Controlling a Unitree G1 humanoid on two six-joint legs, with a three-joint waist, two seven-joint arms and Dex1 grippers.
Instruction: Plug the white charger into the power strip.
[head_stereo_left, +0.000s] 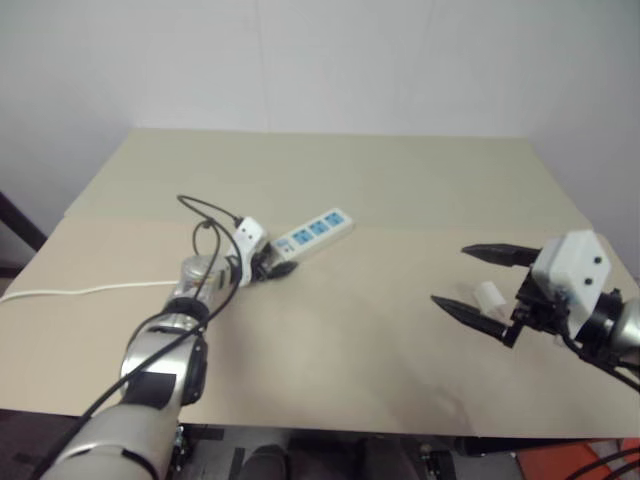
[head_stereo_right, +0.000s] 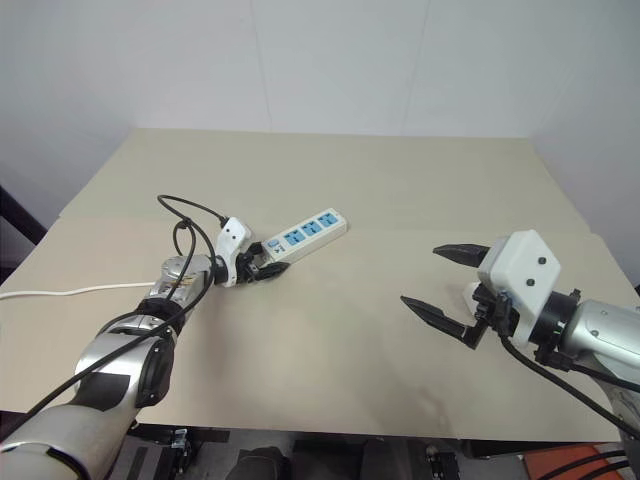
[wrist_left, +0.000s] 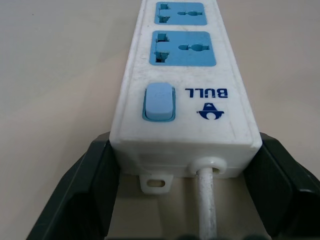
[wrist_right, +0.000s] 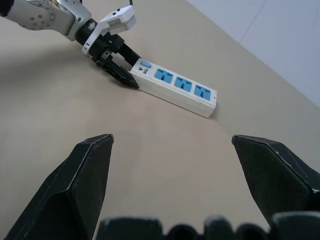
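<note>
From my head views, the power strip (head_stereo_right: 303, 234) lies flat on the table (head_stereo_right: 400, 180), angled away from me, its thin cord (head_stereo_left: 80, 291) trailing off to my left. My left gripper (head_stereo_right: 262, 267) is pressed in on the strip's switch end, one black finger on each long side. My right gripper (head_stereo_right: 435, 283) hangs well apart over the near right of the table, fingers spread wide and carrying nothing. The white charger (head_stereo_left: 489, 296) is a small rounded block lying on the table between those two fingers in the left eye picture. I cannot tell whether either finger touches it.

My left wrist view shows the grip closely: both fingers (wrist_left: 90, 190) bear on the side walls of the strip (wrist_left: 190, 75) at the end with the blue switch (wrist_left: 159, 102), and the cord (wrist_left: 207, 200) leaves between them. The shell looks rigid, smooth and light, so I judge it could slide or pivot unless I keep it pinned.

My right wrist view looks between my open fingers (wrist_right: 80, 185) toward the strip (wrist_right: 175, 89) and my left gripper (wrist_right: 120, 74). All three blue sockets are empty. The charger looks hard, light and slick. I judge that pinching its flat opposite sides is best, with the prongs left free.
</note>
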